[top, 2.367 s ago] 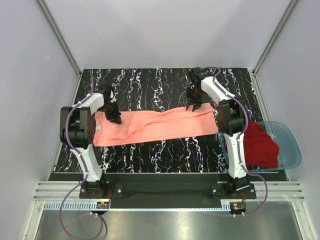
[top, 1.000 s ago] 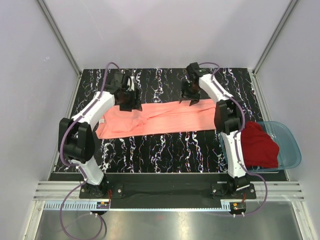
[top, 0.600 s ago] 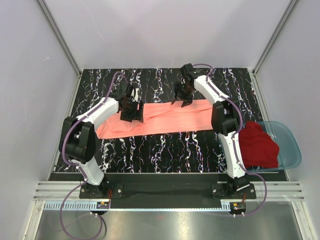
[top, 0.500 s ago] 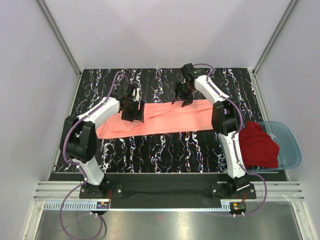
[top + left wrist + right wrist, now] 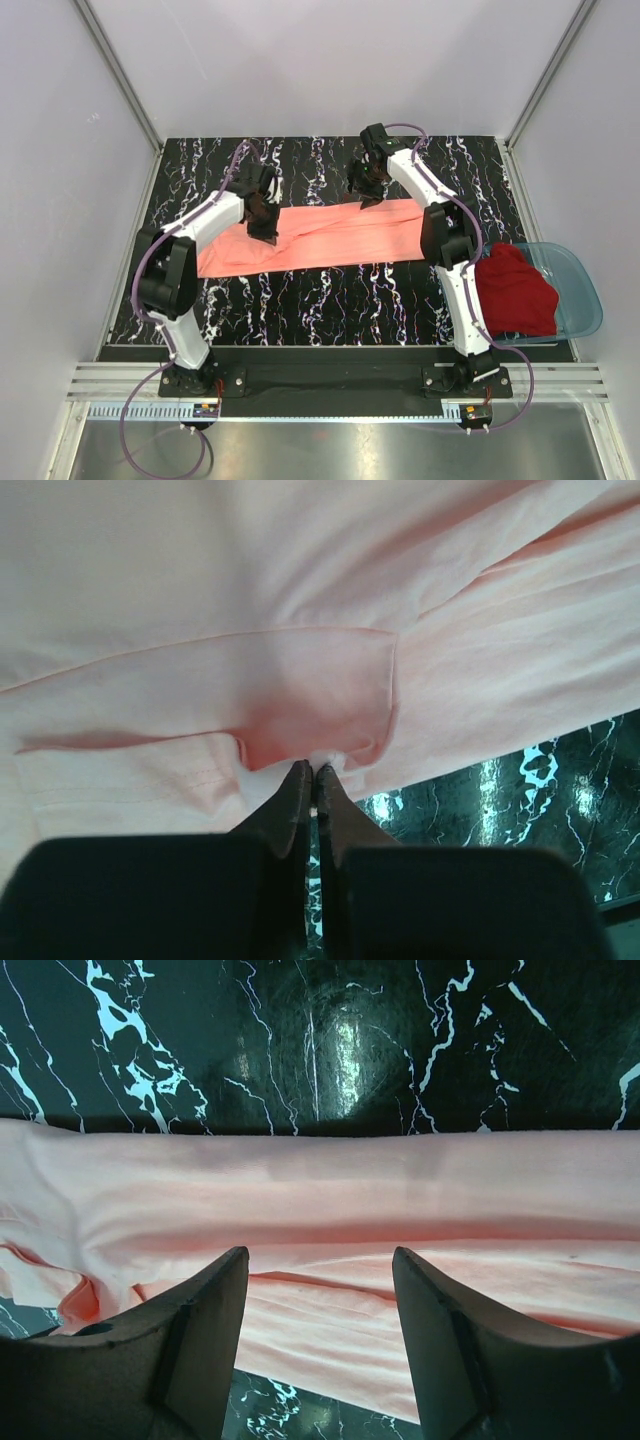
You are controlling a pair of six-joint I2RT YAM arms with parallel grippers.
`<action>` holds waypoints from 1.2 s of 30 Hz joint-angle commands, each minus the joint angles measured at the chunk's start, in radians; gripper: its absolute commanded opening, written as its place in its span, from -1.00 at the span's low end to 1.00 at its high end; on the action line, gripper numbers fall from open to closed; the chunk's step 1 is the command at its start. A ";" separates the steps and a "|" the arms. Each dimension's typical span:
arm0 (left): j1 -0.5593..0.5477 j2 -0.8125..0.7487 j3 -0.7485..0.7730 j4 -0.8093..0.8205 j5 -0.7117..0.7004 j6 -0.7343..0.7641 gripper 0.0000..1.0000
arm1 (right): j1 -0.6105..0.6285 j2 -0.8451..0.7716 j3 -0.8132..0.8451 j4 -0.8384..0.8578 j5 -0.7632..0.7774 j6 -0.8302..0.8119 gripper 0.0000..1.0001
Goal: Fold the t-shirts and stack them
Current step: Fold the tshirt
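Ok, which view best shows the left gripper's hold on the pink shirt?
Left wrist: the left gripper is shut, pinching a fold of the pink shirt. From the top, the fingertips show, but small. The right wrist shows shirt and table top under the open right gripper.

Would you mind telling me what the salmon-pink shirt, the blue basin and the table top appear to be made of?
The salmon-pink shirt: soft matte cloth, probably cotton knit; it puckers and folds, with stitched hems. The blue basin: smooth, translucent, likely plastic; its wall is see-through. The table top: glossy black with white marble veining, reflecting a lamp; stone or printed laminate, I cannot tell.
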State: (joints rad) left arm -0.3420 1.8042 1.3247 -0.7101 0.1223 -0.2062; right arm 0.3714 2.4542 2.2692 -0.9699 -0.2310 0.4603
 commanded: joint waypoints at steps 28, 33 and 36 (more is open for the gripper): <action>-0.003 -0.190 -0.090 -0.107 -0.039 -0.035 -1.00 | 0.004 -0.104 -0.204 0.063 -0.030 0.025 -0.36; -0.003 -0.177 -0.090 -0.106 -0.043 -0.036 -1.00 | -0.009 -0.141 -0.255 0.059 0.010 0.006 -0.37; -0.003 -0.167 -0.099 -0.101 -0.042 -0.039 -1.00 | -0.023 -0.182 -0.284 0.062 0.053 -0.005 -0.37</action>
State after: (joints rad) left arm -0.3420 1.6409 1.2331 -0.8207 0.0929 -0.2375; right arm 0.3660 2.3810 2.0041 -0.9142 -0.2443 0.4847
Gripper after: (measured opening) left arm 0.022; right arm 0.317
